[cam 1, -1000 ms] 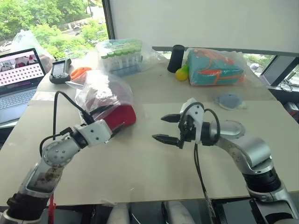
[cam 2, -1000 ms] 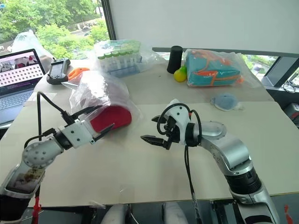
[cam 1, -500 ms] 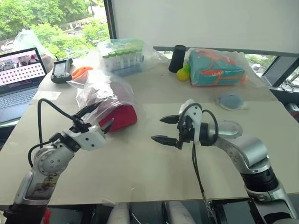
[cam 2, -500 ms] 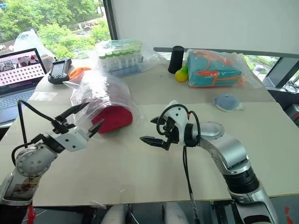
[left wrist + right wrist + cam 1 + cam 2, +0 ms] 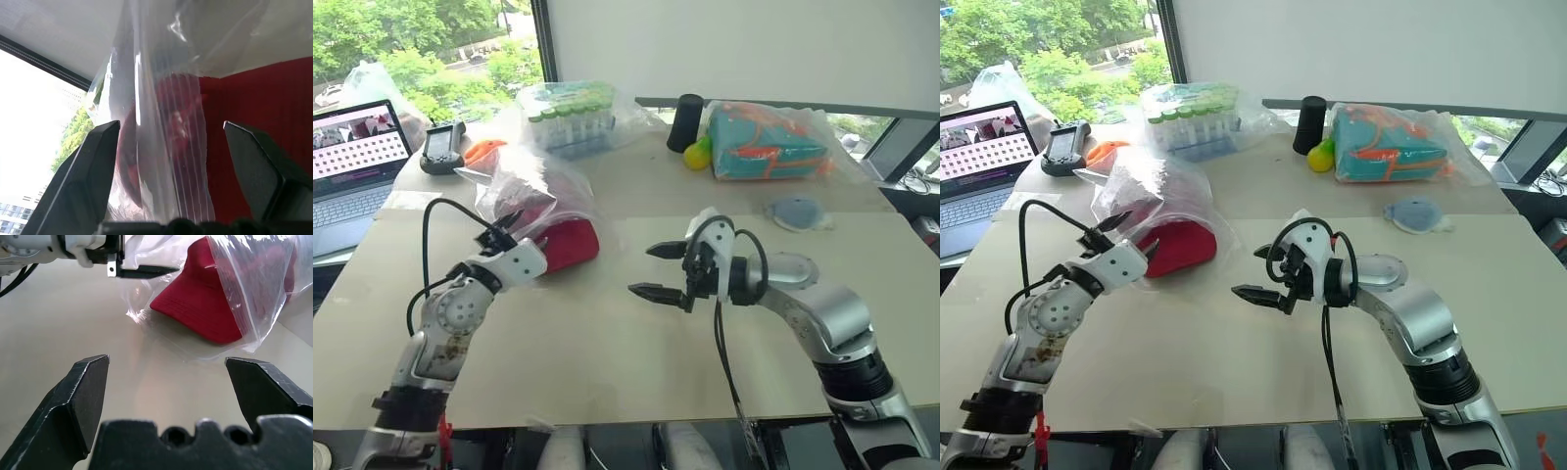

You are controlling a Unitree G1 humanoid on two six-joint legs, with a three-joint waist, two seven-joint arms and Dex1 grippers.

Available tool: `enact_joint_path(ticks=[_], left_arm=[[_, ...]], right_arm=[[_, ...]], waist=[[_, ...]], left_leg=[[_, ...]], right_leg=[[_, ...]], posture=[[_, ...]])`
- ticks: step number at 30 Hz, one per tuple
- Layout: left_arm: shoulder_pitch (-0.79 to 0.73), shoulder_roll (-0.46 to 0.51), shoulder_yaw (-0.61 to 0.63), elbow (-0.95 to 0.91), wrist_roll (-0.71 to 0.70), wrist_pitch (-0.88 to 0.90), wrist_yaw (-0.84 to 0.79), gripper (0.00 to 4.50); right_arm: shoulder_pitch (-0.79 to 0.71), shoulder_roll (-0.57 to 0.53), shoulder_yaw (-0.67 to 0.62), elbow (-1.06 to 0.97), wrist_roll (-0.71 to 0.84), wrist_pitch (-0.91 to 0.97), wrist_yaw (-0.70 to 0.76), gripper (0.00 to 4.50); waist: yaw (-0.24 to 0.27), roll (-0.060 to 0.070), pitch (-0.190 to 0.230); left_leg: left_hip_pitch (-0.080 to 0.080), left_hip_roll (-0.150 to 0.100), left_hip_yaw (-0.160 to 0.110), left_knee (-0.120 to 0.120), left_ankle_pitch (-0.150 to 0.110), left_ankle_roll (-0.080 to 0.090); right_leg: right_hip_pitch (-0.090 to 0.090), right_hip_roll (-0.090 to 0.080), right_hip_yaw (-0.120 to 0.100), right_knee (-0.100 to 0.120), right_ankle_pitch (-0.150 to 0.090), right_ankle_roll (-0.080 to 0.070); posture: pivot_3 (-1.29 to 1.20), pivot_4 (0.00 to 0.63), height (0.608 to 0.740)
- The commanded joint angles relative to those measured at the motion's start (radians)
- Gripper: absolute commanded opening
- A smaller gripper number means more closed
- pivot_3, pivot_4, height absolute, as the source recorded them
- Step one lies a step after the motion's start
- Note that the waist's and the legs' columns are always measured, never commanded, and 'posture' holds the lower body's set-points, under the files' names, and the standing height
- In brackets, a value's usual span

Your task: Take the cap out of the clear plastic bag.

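Observation:
The dark red cap [image 5: 572, 242] lies on the table inside the clear plastic bag [image 5: 530, 184], its brim poking out of the bag's mouth [image 5: 198, 308]. My left gripper [image 5: 1139, 231] is at the bag's near edge, pointing level. Its jaws stand apart on either side of a fold of plastic [image 5: 161, 147] with the cap behind it. My right gripper [image 5: 640, 269] hovers open above the table to the right of the cap and holds nothing. Its two fingers [image 5: 83, 396] frame the brim from a distance.
A laptop [image 5: 352, 157] sits at the far left, with a black handheld device [image 5: 440, 147] and an orange thing [image 5: 481, 151] behind the bag. Across the back stand a bag of green-capped tubes [image 5: 570, 116], a black cylinder [image 5: 684, 122] and a bag with a teal-and-orange item [image 5: 764, 142]. A grey-blue round thing [image 5: 795, 211] lies at right.
My left gripper has moved forward onto the bag's near edge. The right arm has kept still.

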Motion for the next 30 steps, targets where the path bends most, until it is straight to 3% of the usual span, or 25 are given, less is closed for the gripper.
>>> enact_joint_path(ticks=[1, 5, 6, 7, 21, 27, 30], left_arm=[[-0.041, 0.004, 0.018, -0.020, -0.049, 0.023, -0.027, 1.81], [-0.078, -0.004, 0.035, -0.047, -0.109, 0.109, -0.069, 0.67], [-0.087, -0.004, 0.038, -0.057, -0.115, 0.133, -0.072, 0.16], [-0.094, -0.005, 0.039, -0.067, -0.128, 0.158, -0.082, 0.03], [-0.133, 0.005, 0.043, -0.128, -0.207, 0.344, -0.162, 0.03], [-0.180, -0.007, 0.071, -0.133, -0.270, 0.441, -0.158, 0.03], [-0.189, -0.026, 0.067, -0.128, -0.279, 0.466, -0.135, 0.03]], right_arm=[[-0.024, 0.010, -0.015, -0.021, -0.001, -0.027, -0.005, 4.50], [-0.025, 0.027, -0.009, -0.033, -0.003, -0.021, -0.020, 4.50], [-0.025, 0.032, -0.007, -0.036, -0.003, -0.019, -0.025, 4.50], [-0.025, 0.038, -0.005, -0.040, -0.003, -0.018, -0.029, 4.50], [-0.052, 0.136, 0.043, -0.055, -0.028, -0.011, -0.096, 4.50], [-0.099, 0.224, 0.185, -0.003, -0.211, -0.106, -0.215, 4.50], [-0.131, 0.264, 0.311, 0.101, -0.397, -0.254, -0.295, 4.50]], waist=[[-0.001, 0.000, 0.000], [-0.002, 0.000, 0.000], [-0.002, 0.000, 0.000], [-0.002, 0.000, 0.000], [-0.004, 0.000, 0.000], [-0.005, 0.000, 0.000], [-0.005, 0.000, 0.000]], left_leg=[[0.000, 0.000, 0.000, 0.000, 0.000, 0.000], [0.000, 0.000, 0.000, 0.000, 0.000, 0.000], [0.000, 0.000, 0.000, 0.000, 0.000, 0.000], [0.000, 0.000, -0.001, 0.000, 0.000, 0.000], [0.000, 0.000, -0.001, 0.000, 0.000, 0.000], [0.000, 0.000, -0.001, 0.000, 0.000, 0.000], [0.000, 0.000, -0.002, 0.000, 0.000, 0.000]], right_leg=[[0.000, 0.000, 0.000, 0.000, 0.000, 0.000], [0.000, 0.000, 0.000, 0.000, 0.000, 0.000], [0.000, 0.000, 0.000, 0.001, 0.000, 0.000], [0.000, 0.000, 0.000, 0.000, 0.000, 0.000], [0.000, 0.000, 0.000, 0.000, 0.000, 0.000], [0.000, 0.001, 0.000, 0.001, 0.000, 0.000], [0.000, 0.001, 0.000, 0.000, 0.000, 0.000]], posture=[[0.00, 0.150, 0.740], [0.00, 0.150, 0.740], [0.00, 0.150, 0.740], [0.00, 0.150, 0.740], [0.00, 0.150, 0.740], [0.00, 0.150, 0.740], [0.00, 0.150, 0.740]])
